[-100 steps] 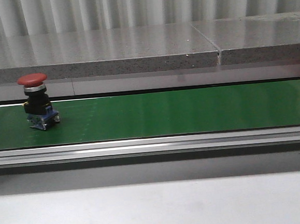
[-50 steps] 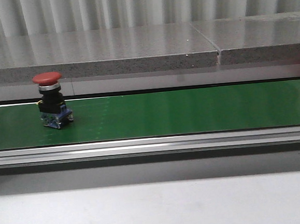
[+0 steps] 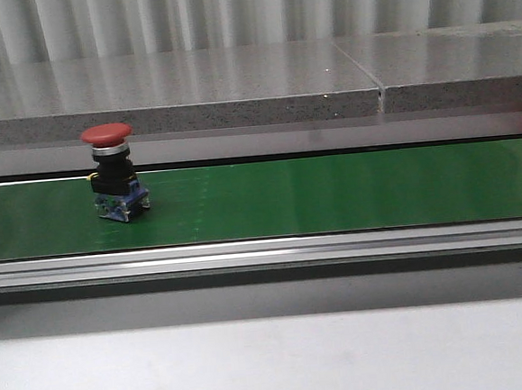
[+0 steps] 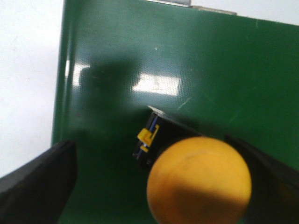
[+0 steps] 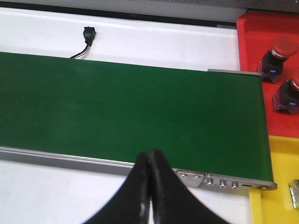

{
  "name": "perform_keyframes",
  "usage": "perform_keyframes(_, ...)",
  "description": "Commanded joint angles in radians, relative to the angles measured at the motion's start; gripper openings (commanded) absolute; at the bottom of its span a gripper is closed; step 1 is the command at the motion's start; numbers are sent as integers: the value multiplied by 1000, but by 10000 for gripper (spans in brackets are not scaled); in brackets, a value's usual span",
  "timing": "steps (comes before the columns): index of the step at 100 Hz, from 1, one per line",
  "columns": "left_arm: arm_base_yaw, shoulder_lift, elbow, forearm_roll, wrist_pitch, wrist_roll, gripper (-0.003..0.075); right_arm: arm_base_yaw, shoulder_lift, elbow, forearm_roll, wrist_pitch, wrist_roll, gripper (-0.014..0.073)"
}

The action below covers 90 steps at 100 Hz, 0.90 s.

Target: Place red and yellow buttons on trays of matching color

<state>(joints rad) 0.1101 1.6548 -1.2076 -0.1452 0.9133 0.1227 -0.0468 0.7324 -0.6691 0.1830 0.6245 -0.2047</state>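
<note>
A red button [image 3: 113,175] with a black and blue base stands upright on the green belt [image 3: 333,194], left of middle; neither gripper shows in the front view. In the left wrist view a yellow button [image 4: 198,181] stands on the belt between the fingers of my left gripper [image 4: 149,142], which is open; the button sits closer to one finger [image 4: 268,179] than to the other. My right gripper [image 5: 149,158] is shut on nothing above the belt's near rail. The red tray [image 5: 250,51] holds two red buttons [image 5: 276,55]. A corner of the yellow tray [image 5: 275,205] shows beside it.
A grey stone ledge [image 3: 235,89] runs behind the belt and an aluminium rail [image 3: 266,253] along its front. A small black cable plug [image 5: 88,35] lies on the white table beyond the belt. A metal part [image 5: 294,193] rests on the yellow tray's edge.
The red button has travelled to the right along the belt, still upright.
</note>
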Motion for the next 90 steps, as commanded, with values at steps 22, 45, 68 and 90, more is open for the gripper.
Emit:
perform_keyframes(22,-87,-108,-110,-12,-10,-3,660,0,-3,-33,-1,-56,-4,-69)
perform_keyframes(45,-99,-213,-122,3,-66,-3,660,0,-3,-33,-1,-56,-4,-69)
perform_keyframes(68,-99,-437,-48,3,-133,-3,660,0,-3,-33,-1,-56,-4,-69)
perform_keyframes(90,-99,-743,169,-12,-230,-3,660,0,-3,-33,-1,-56,-4,-69)
